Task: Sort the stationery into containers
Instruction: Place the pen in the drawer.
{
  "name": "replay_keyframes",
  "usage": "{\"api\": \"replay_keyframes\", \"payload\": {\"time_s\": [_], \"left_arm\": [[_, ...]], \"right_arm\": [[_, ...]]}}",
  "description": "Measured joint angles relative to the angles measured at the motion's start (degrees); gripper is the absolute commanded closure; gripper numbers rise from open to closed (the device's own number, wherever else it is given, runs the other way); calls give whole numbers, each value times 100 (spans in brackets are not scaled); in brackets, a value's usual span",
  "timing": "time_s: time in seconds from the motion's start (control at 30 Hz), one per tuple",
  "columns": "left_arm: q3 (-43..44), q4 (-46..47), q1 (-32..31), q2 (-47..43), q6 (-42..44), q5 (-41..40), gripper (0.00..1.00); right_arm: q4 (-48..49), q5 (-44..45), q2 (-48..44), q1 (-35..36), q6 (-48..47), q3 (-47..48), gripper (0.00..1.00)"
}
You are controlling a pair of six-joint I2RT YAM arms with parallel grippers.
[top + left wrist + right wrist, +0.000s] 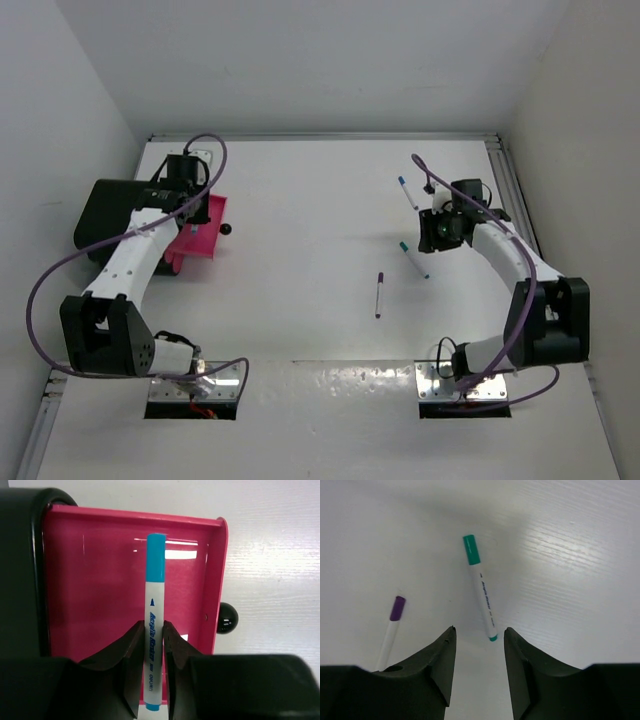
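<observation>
Left wrist shows we are clamping a blue-capped pen (154, 597) in our left hand (154, 630) over the pink tray (90, 580), while our right hand (479, 631) is hovering open above a green-capped pen (482, 594).

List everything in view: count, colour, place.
Held pen: one, white, light-blue cap, above the tray.
Loose pens: three, white, on the table's right half: blue cap, teal cap, purple cap.
Tray: one, pink, left side.
Box: one, black, left of the tray.
Ball: one, black, by the tray's right wall.
Table: one, white.
Left gripper: black, shut on the held pen.
Right gripper: black, open, above the teal-capped pen.
</observation>
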Motion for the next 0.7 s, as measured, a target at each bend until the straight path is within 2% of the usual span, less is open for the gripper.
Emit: {"api": "replay_keyframes", "payload": {"time_s": [0.03,0.13,0.27,0.67,0.7], "left_arm": [[52,7,37,68,2,26,70],[181,2,109,214,31,122,51],[238,0,142,254,44,267,47],[468,-26,205,251,96,516,46],[509,-22,214,247,98,533,41]], "right_arm": [[0,81,44,-11,-66,-2,58],[-9,247,229,-39,-225,0,59],[-44,343,505,-39,-354,0,60],[-42,485,1154,409,-446,9,63],[-37,531,1220,457,-450,17,63]]}}
